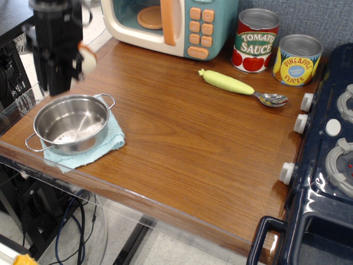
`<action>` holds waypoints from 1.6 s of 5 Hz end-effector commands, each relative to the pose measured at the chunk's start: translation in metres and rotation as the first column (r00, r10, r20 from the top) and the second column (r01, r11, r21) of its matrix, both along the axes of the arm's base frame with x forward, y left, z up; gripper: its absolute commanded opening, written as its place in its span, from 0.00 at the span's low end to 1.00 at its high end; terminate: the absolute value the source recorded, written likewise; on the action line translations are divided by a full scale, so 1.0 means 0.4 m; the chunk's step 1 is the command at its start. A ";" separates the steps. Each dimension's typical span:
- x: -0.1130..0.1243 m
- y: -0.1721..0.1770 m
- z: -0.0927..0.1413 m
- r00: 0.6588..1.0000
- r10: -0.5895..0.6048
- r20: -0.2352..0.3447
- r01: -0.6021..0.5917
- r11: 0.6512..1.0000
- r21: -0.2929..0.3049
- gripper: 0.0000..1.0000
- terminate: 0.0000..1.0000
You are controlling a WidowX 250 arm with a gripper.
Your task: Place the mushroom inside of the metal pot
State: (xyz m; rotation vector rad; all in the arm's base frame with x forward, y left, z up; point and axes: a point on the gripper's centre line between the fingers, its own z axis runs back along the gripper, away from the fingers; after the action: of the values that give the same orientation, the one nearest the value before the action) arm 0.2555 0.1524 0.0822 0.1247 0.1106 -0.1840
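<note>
Gripper (62, 66) clamped on mushroom (86, 59) — above and behind the metal pot (70, 122)
</note>
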 end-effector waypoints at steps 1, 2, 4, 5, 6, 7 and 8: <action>-0.027 -0.004 -0.077 0.994 -0.108 -0.013 0.109 0.994 0.023 0.00 0.00; -0.023 -0.009 -0.101 0.991 -0.130 -0.027 0.131 0.991 0.029 0.00 0.00; -0.020 -0.003 -0.085 0.987 -0.157 -0.018 0.157 0.987 0.031 1.00 0.00; -0.022 -0.001 -0.065 0.988 -0.151 -0.001 0.151 0.988 0.034 1.00 0.00; -0.026 0.010 -0.015 0.981 -0.190 -0.037 0.192 0.980 0.056 1.00 0.00; -0.030 0.026 0.046 0.978 -0.209 -0.027 0.210 0.976 0.054 1.00 0.00; -0.021 0.035 0.111 0.976 -0.219 0.000 0.217 0.966 0.143 1.00 0.00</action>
State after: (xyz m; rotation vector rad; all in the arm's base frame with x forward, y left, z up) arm 0.2441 0.1629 0.1060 0.2396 0.1407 -0.3994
